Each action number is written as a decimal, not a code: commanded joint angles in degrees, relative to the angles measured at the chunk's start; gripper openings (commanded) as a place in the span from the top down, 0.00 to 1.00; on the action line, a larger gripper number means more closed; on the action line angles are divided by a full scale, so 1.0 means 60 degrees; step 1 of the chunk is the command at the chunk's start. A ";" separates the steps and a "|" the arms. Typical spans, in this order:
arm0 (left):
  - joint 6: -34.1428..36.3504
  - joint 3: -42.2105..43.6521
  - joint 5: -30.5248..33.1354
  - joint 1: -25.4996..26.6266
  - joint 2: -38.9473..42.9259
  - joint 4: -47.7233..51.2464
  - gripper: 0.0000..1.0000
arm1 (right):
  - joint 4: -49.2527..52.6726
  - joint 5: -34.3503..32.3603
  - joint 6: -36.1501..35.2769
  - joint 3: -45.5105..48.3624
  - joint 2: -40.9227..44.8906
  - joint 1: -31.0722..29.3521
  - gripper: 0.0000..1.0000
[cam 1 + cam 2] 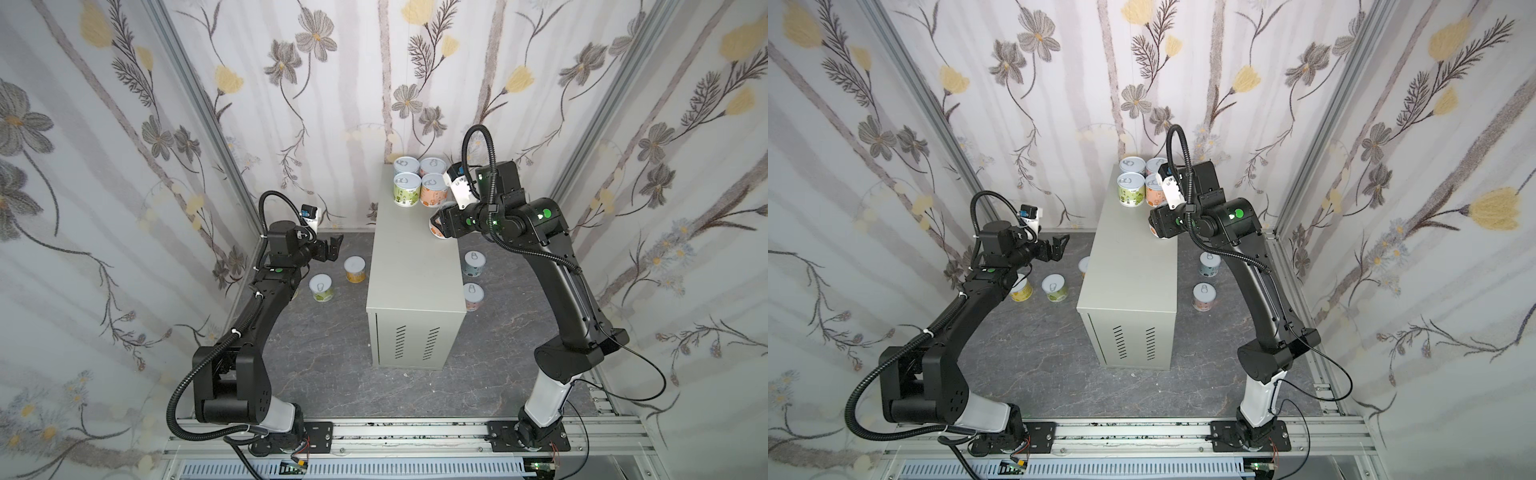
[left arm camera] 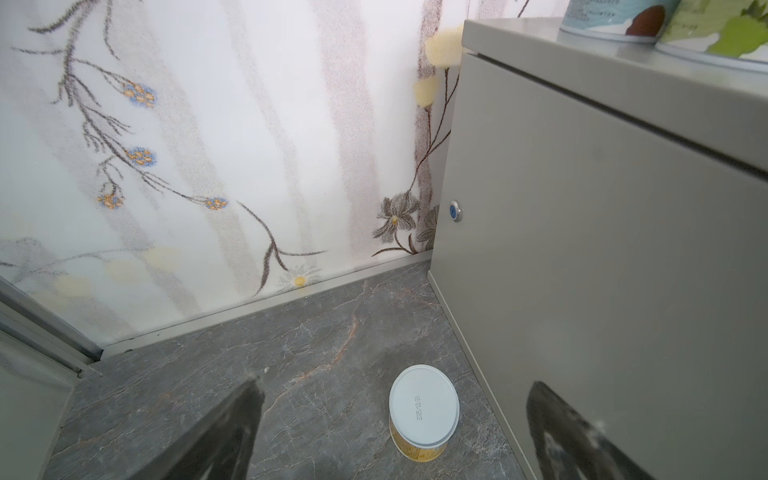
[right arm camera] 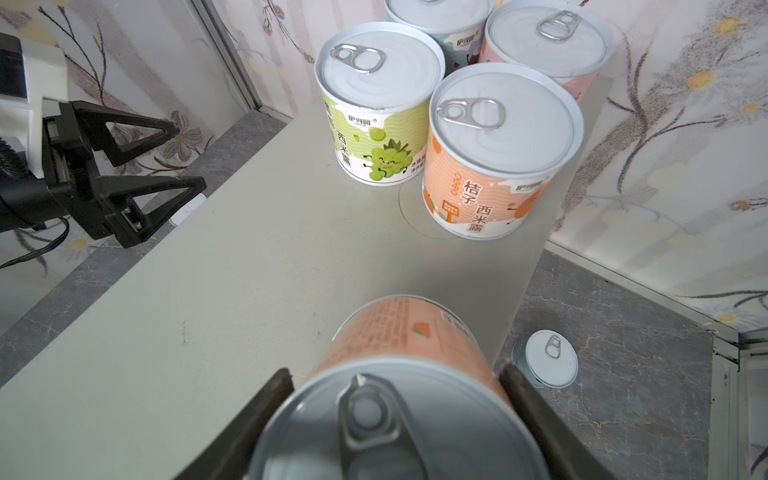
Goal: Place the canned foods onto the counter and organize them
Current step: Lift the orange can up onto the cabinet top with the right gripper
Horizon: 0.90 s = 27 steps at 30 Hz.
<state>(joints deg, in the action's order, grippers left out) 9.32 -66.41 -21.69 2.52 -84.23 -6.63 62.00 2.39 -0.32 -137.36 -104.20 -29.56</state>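
Note:
The counter [image 1: 415, 266] is a tall pale grey cabinet standing on the dark floor. Several canned foods cluster at its far end, with a green one [image 1: 406, 189] and an orange one [image 1: 433, 190] nearest. My right gripper [image 3: 395, 390] is shut on another orange can [image 3: 399, 332], held tilted over the counter's right edge [image 1: 437, 224]. Left of the counter, my left gripper [image 1: 332, 248] hangs open and empty above an upside-down yellow can [image 2: 424, 405]. A green can [image 1: 322, 287], a pale blue can [image 1: 474, 264] and a pink can [image 1: 473, 296] stand on the floor.
Floral wallpapered walls [image 1: 124, 166] close in the back and both sides. In a top view another yellow can [image 1: 1021, 289] shows partly under the left arm. A metal rail [image 1: 415, 432] carrying both arm bases runs along the front of the marbled floor [image 1: 324, 365].

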 commanded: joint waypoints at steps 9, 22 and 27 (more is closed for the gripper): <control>0.0224 -0.0003 -0.0105 0.0001 0.0250 0.0065 0.00 | -0.0603 0.0106 -0.0270 -0.0090 -0.0182 -0.0059 0.30; 0.0329 -0.1676 -0.1398 0.0430 0.1533 0.1433 0.00 | -0.0723 0.0194 -0.0174 -0.0107 -0.0119 -0.0068 0.27; 0.0654 -0.2364 -0.0936 0.2076 0.1760 0.1613 0.00 | -0.0752 0.0200 -0.0159 -0.0102 -0.0138 -0.0067 0.26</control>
<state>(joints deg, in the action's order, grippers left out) 10.94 -77.84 -29.78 8.91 -73.36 -0.05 60.07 2.68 -1.13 -137.56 -105.16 -29.89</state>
